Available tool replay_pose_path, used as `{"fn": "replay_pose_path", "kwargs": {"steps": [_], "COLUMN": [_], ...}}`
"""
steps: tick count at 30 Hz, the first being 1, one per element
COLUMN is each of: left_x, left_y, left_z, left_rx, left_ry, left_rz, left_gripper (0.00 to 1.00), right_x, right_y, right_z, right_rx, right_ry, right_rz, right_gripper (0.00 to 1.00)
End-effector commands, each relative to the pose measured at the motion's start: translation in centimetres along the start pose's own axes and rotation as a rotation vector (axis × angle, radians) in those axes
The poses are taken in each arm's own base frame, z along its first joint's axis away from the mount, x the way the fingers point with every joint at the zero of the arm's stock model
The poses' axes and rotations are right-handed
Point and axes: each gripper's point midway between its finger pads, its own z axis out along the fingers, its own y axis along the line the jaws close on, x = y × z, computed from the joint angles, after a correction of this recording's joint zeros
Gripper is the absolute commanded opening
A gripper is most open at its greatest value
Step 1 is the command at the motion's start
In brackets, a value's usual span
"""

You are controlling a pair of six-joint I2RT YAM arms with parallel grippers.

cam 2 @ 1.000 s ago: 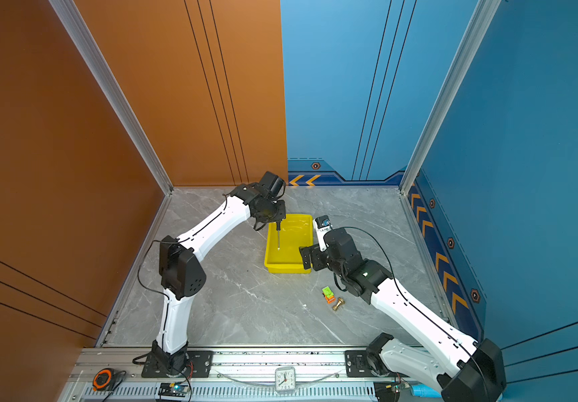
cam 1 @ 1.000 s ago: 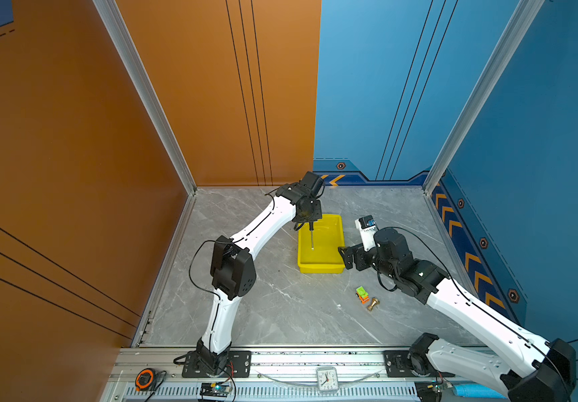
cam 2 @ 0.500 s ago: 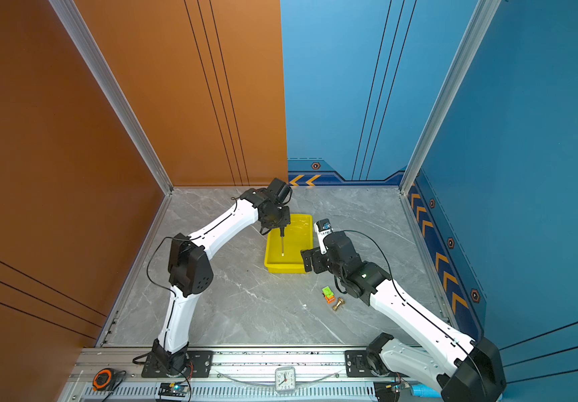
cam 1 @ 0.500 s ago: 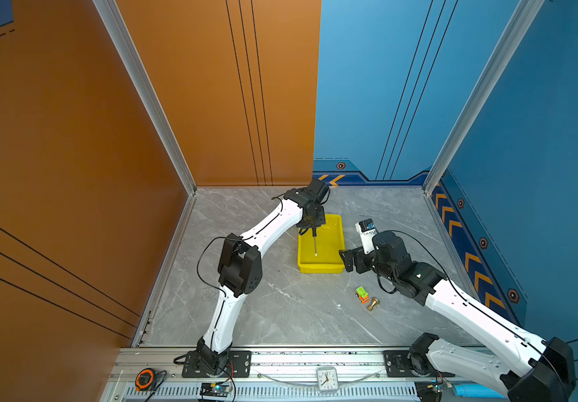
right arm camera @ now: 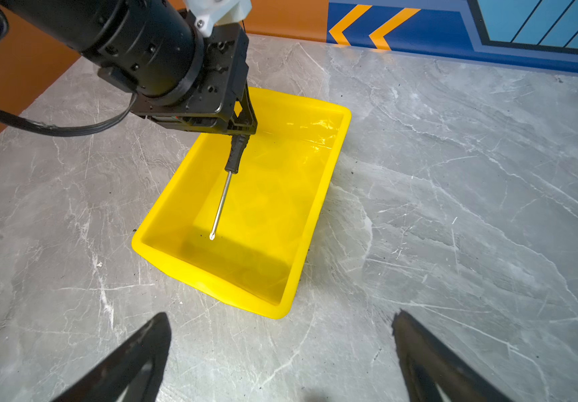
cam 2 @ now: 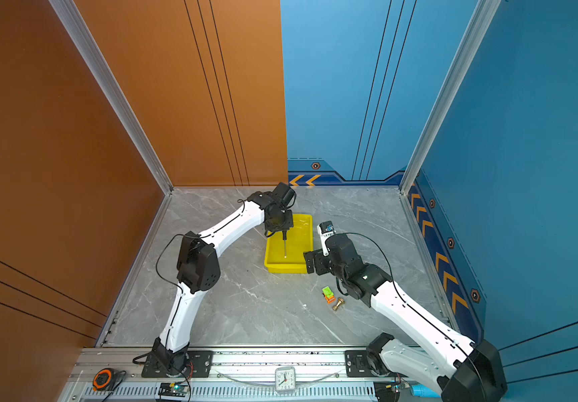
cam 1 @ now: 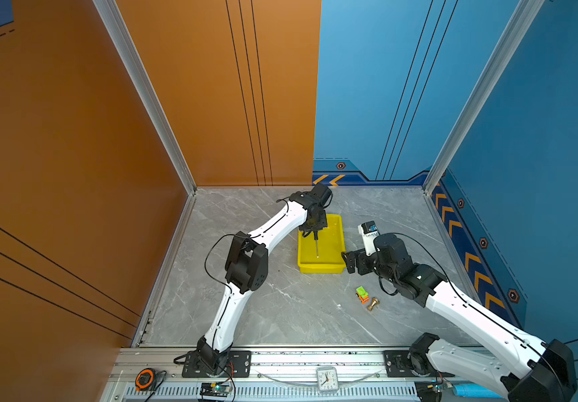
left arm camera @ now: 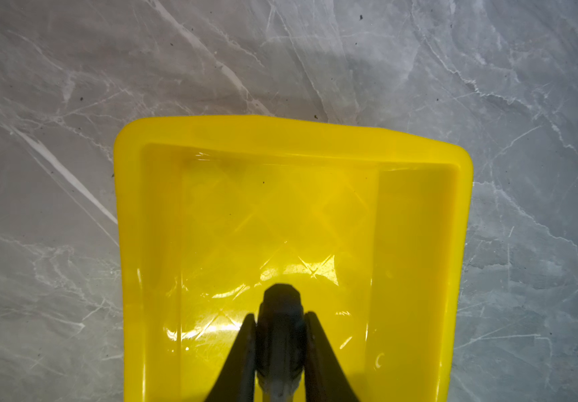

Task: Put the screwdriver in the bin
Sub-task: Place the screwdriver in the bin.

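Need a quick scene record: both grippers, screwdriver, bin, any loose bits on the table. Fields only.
left gripper: shut on the screwdriver's black handle, above the bin
screwdriver: hanging tilted, shaft pointing down into the bin; whether the tip touches the floor is unclear
bin: yellow, on the table, nothing lying in it
right gripper: open, empty, beside the bin's near corner
loose items: green-and-orange block and brass fitting, on the table, outside the bin
task state: screwdriver not yet released
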Motion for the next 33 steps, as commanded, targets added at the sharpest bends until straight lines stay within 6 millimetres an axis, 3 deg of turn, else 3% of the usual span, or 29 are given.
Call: {"fn": "replay_pose_path", "kwargs": {"steps": [1,23,33], "left_x": [0.2,1.9,2.4], "left_y": [-0.5,-0.9,-0.8], "left_z": [0.7,5.0,5.9], "left_rx": [-0.006,-0.044,-0.051], "left_ry": [0.006,0.052,0.066], "left_rz": [-0.009,0.004,0.007], "left_gripper": [0.0,0.0,0.0], "right_x": [-0.4,1.0,1.5], "right_y": [-0.3,-1.4,-1.5], "right_z": [-0.3,-1.0,-0.8], "right_rx": [0.001,0.031,0.039], "right_ry": [-0.034,-0.017,-0.004], "right_rz": [0.038,0.059,0.055], "right_gripper": [1.0,1.0,1.0]}}
